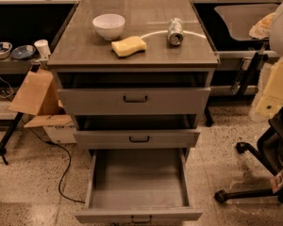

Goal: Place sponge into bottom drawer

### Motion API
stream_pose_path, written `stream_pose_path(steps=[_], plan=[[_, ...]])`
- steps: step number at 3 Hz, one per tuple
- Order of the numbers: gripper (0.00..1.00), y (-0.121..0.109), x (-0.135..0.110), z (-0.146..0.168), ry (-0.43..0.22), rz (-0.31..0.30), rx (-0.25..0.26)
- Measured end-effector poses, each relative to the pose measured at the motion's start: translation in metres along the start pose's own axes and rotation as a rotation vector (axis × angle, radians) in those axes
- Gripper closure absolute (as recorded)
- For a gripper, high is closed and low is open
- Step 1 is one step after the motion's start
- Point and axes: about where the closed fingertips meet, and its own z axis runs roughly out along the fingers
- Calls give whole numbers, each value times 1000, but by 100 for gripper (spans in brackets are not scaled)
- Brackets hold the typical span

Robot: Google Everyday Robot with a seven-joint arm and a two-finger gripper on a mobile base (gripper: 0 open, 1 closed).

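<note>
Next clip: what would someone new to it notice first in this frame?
The bottom drawer, pulled wide open, fills the foreground. On the cabinet top the pale yellow sponge lies just in front of a white bowl, a can on its side to their right. The gripper hangs at the right edge, apart from all of them.

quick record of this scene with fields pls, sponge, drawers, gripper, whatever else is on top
sponge: lying on the cabinet top, just in front of the bowl
bottom drawer: pulled well out, sponge not yet in it
top drawer: far less out than the bottom one
middle drawer: likewise
white bowl: upright, behind the sponge
can: on its side, right of the sponge
gripper: at the right edge, beside the cabinet, away from the sponge
</note>
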Motion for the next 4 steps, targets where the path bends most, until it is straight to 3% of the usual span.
stream_pose_path(steps=[2, 3, 4], plan=[[0, -10, -14, -1, -1, 22, 22], [0, -44, -60, 20, -33, 79, 28], [0, -87, -125, 57, -110, 184, 3]])
